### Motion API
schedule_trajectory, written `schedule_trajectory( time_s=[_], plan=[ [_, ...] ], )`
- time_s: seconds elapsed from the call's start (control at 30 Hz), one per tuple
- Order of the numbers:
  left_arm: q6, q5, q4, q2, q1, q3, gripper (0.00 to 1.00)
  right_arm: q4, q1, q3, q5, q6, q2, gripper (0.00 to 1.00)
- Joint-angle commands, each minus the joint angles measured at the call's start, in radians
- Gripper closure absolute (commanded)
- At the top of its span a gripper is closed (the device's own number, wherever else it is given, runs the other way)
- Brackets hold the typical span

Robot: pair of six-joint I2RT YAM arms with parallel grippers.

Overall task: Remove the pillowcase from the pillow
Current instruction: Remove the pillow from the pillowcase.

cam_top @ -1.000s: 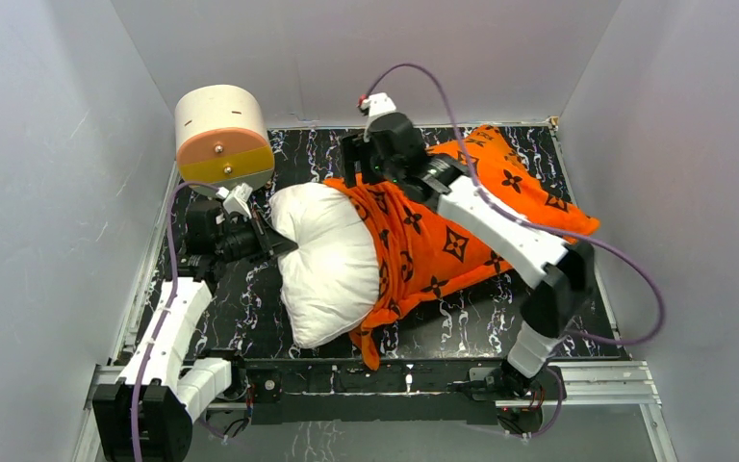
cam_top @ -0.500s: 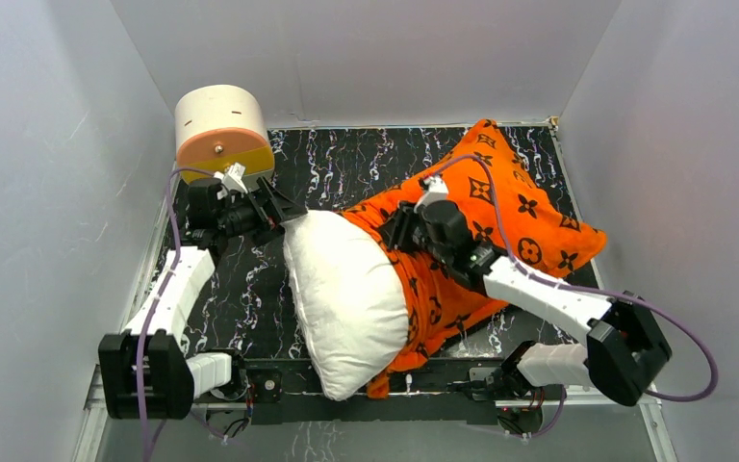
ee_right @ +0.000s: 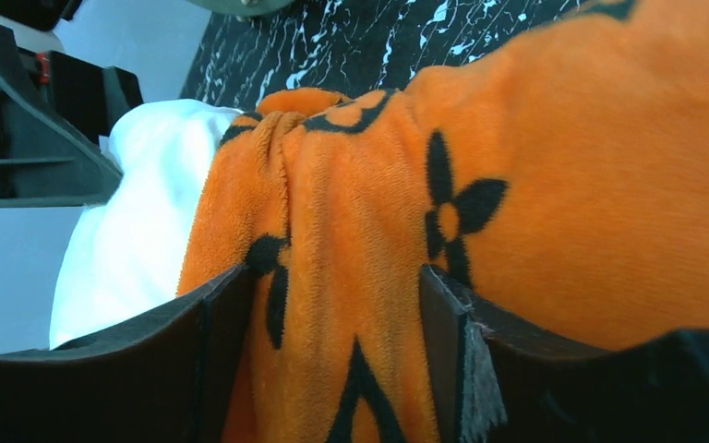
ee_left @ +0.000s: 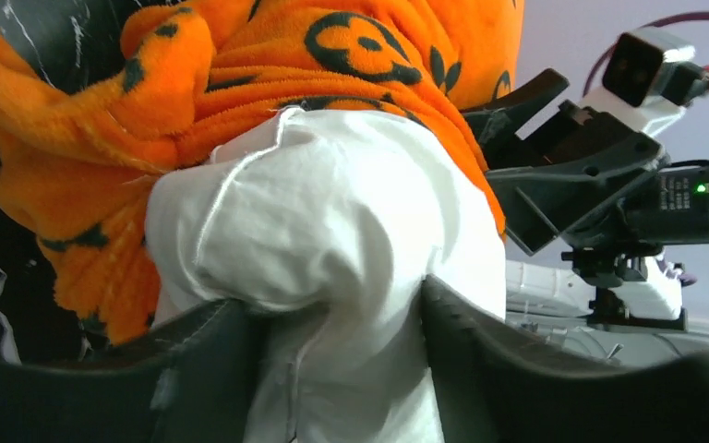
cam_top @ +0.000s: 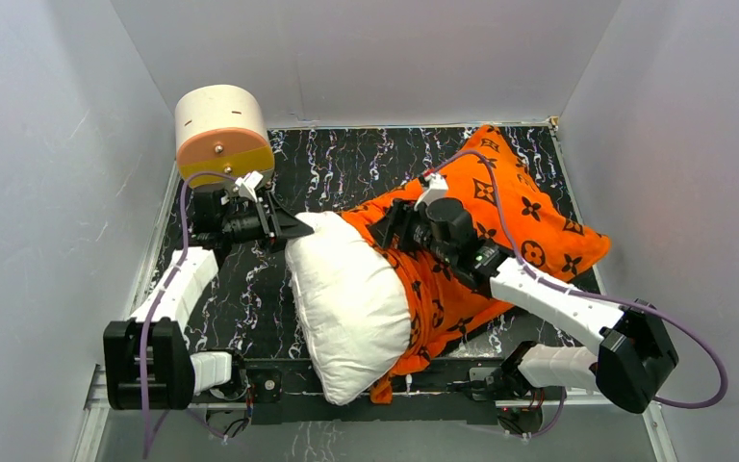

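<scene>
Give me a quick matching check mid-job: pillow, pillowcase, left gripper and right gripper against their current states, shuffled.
Things:
1. pillow
2. pillowcase
3. left gripper
4. right gripper

States:
A. orange plush between its fingers
B. white, near end bare, far end inside the cover
C. white fabric between its fingers
D. orange with black motifs, bunched over the far part of the cushion

Pairs: 1-B, 2-D, 3-C, 4-A
</scene>
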Motion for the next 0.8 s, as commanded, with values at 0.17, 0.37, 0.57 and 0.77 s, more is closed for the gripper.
schedule_trajectory(
  time_s=[0.17,0.37,0.57,0.77],
  plan=[
    [0.194,0.030,-0.206,-0.121,-0.012,0.003,1.00,-0.593,0.001,0.539,0.136,-0.431,0.139,0.09],
    [0.267,0.026,-0.253,-0.145,-0.013,0.046,1.00,-0.799,-0.021,0.811,0.026,-0.535,0.392,0.01],
    [0.298,0.009,-0.265,-0.144,-0.013,0.053,1.00,-0.943,-0.021,0.929,0.026,-0.556,0.615,0.15],
    [0.307,-0.083,-0.305,-0.146,-0.012,0.066,1.00,-0.861,-0.051,0.875,0.324,-0.567,0.584,0.90]
  ],
)
